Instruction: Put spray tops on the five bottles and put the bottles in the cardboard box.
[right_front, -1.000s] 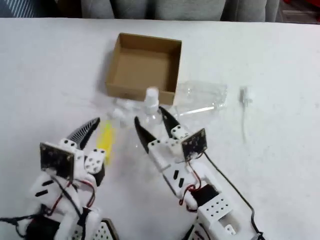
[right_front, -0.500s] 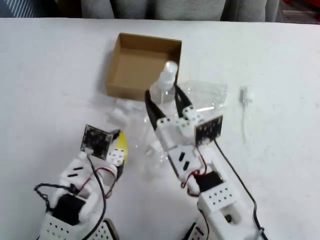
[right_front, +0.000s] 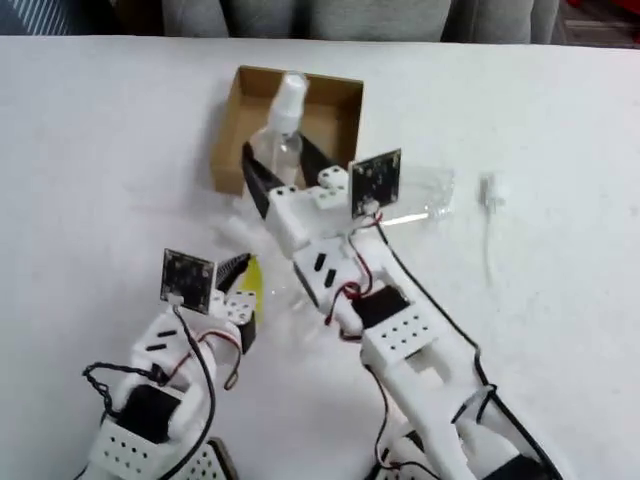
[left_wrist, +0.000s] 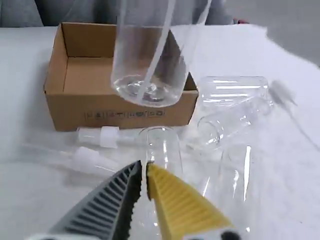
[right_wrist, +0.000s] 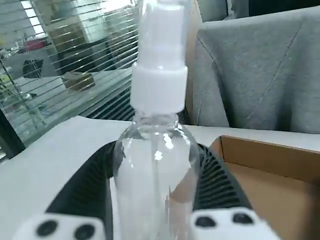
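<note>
My right gripper (right_front: 283, 160) is shut on a clear bottle (right_front: 283, 135) with a white spray top (right_front: 290, 90), held upright over the near part of the cardboard box (right_front: 245, 85). Its black fingers (right_wrist: 207, 175) clasp the bottle (right_wrist: 155, 155) on both sides, under the spray top (right_wrist: 160, 75). My left gripper (right_front: 240, 268) sits nearer the front, shut and holding nothing, its tips (left_wrist: 144, 167) just short of a lying bottle (left_wrist: 162, 145). In the left wrist view the held bottle (left_wrist: 147, 80) hangs in front of the box (left_wrist: 65, 80). Loose spray tops (left_wrist: 100, 136) lie before the box.
Several uncapped clear bottles (left_wrist: 235, 90) lie on the white table right of the box, one of them here (right_front: 410, 185). A loose spray top with its tube (right_front: 488, 192) lies farther right. A grey chair stands behind the table (right_wrist: 255, 75).
My right arm has lifted the capped bottle from the table in front of the box and carried it over the box. My left gripper has moved to the right and gone from open to shut.
</note>
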